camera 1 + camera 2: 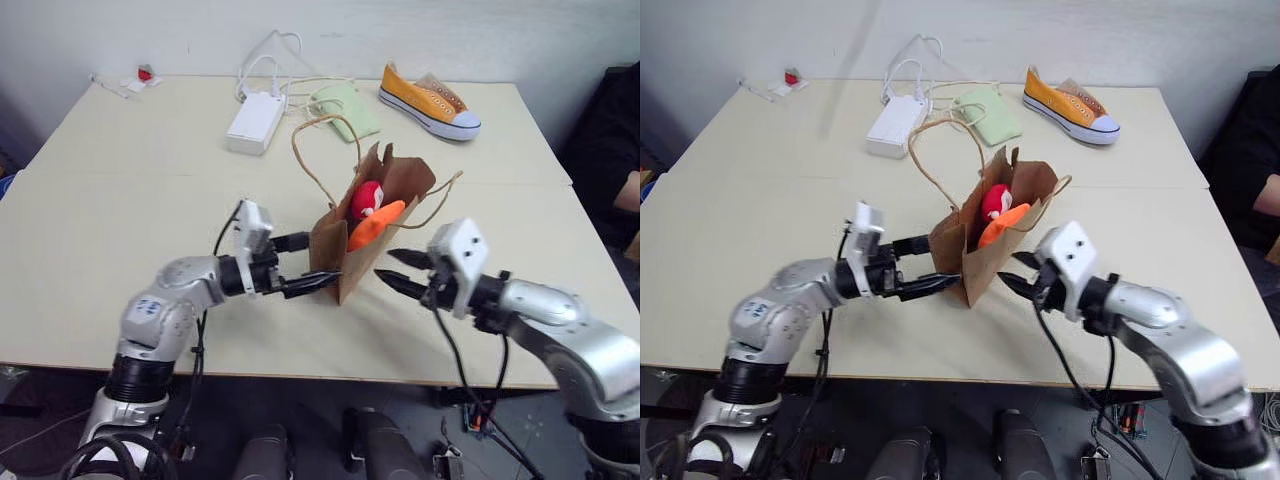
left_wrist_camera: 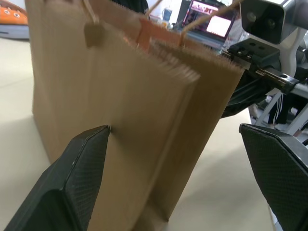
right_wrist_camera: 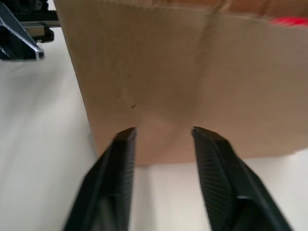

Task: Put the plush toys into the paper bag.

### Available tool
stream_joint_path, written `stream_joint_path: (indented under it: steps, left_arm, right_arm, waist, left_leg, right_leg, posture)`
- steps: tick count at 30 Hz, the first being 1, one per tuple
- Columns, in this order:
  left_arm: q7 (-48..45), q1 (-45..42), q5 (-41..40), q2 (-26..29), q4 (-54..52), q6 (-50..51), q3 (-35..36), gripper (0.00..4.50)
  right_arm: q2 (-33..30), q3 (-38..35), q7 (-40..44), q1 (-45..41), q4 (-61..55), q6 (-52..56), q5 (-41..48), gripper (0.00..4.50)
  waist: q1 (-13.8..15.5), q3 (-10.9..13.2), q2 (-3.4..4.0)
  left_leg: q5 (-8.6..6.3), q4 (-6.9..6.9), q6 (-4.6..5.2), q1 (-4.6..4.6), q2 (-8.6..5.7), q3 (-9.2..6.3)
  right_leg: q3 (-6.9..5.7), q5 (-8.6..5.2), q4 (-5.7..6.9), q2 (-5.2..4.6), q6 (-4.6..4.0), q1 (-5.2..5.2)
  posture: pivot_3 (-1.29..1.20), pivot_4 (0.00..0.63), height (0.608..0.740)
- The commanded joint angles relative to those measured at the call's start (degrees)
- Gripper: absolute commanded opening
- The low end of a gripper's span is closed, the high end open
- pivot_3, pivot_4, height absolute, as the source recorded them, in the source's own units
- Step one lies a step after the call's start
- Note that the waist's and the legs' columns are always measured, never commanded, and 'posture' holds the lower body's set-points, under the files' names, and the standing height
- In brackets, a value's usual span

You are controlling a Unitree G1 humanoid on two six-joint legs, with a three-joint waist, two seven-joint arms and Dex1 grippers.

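Cream table (image 1: 120, 260), paper bag (image 1: 345, 255), sneaker (image 1: 430, 102), adapter box (image 1: 255, 122), green pouch (image 1: 347, 110)

Brown kraft paper bag (image 1: 375, 225) stands upright near the middle of the pale desk (image 1: 120, 200). Red rounded plush toy (image 1: 367, 197) and orange lumpy plush toy (image 1: 376, 224) sit inside it, orange nearer. Left end effector (image 1: 312, 263) just left of the bag, right end effector (image 1: 400, 271) just right. Far side, left to right: white power adapter box (image 1: 255, 122), pale green pouch (image 1: 347, 108), orange-yellow sneaker (image 1: 428, 102).
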Motion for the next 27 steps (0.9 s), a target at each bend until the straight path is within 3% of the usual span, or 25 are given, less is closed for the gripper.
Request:
stream_joint_path:
  steps: [1,2,10,14,25,27]
  left_arm:
    - [-0.3,-1.7,1.7,-0.4,-0.6,-2.5,-0.4,4.5]
    - [-0.2,-1.7,2.5,-0.6,-0.4,-3.3,-0.8,4.5]
    - [7.4,-4.0,9.6,-7.1,5.0,-8.0,-2.0,4.5]
    - [8.9,-4.8,10.6,-9.7,7.0,-9.9,-1.3,3.61]
    - [3.1,-6.7,9.3,-10.1,10.7,-11.2,-0.9,0.02]
    - [-1.6,-8.7,7.8,-9.6,13.7,-11.2,-0.8,0.02]
  right_arm:
    - [1.6,2.3,0.2,-2.4,2.1,-3.6,-4.2,0.44]
    - [2.2,2.9,0.3,-2.8,2.9,-4.2,-5.0,0.07]
    - [6.3,4.6,1.5,-4.1,6.8,-7.2,-9.0,0.02]
    - [6.8,4.2,2.0,-3.9,7.5,-7.8,-10.1,0.0]
    - [3.5,-0.1,4.2,2.4,2.4,-8.8,-10.4,0.0]
    - [1.2,-3.7,5.4,4.6,-0.7,-7.8,-8.7,0.0]
  waist:
    - [0.1,0.0,0.0]
    - [0.1,0.0,0.0]
    - [1.3,0.0,0.0]
    - [1.4,0.0,0.0]
    - [1.4,0.0,0.0]
    - [1.5,0.0,0.0]
  left_leg:
    - [0.0,0.0,0.0,0.0,0.0,-0.01]
    - [0.0,0.0,0.0,0.0,0.01,-0.02]
    - [0.0,0.02,0.04,-0.02,-0.02,-0.01]
    - [0.0,0.04,0.05,-0.05,-0.02,-0.01]
    - [0.0,0.04,0.05,-0.04,-0.03,-0.01]
    - [0.0,0.05,0.05,-0.06,-0.04,-0.01]
  right_leg:
    - [-0.01,0.0,0.02,0.0,0.0,0.0]
    - [-0.03,0.0,0.02,-0.01,0.0,0.0]
    - [-0.05,0.02,0.05,-0.04,0.04,0.02]
    - [-0.06,0.03,0.08,-0.04,0.05,0.02]
    - [-0.07,0.04,0.1,-0.04,0.06,0.03]
    - [-0.09,0.04,0.1,-0.04,0.06,0.03]
  posture:
    - [0.0,0.15,0.74]
    - [0.0,0.15,0.74]
    - [0.0,0.15,0.74]
    - [0.0,0.15,0.74]
    - [0.0,0.15,0.74]
    - [0.0,0.15,0.74]
